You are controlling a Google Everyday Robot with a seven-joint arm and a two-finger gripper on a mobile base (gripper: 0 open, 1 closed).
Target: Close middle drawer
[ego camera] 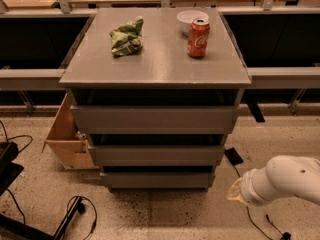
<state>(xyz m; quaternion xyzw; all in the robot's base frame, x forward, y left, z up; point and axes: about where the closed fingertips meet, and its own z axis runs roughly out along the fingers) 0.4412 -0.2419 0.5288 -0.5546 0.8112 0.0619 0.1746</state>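
The middle drawer (156, 155) is the medium-width grey front in the grey cabinet, between the widest top front (154, 118) and the narrowest bottom front (157, 179). Its face sits in line with the stepped stack, with a dark gap above it. My gripper (235, 192) is at the end of the white arm, low at the right of the cabinet, clear of the drawers and just beyond the cabinet's lower right corner. It touches nothing.
On the cabinet top (160, 59) lie a crumpled green bag (127, 36), a red soda can (198, 38) and a white bowl (190, 18). A cardboard box (67, 139) stands at the cabinet's left. Cables (75, 209) lie on the floor.
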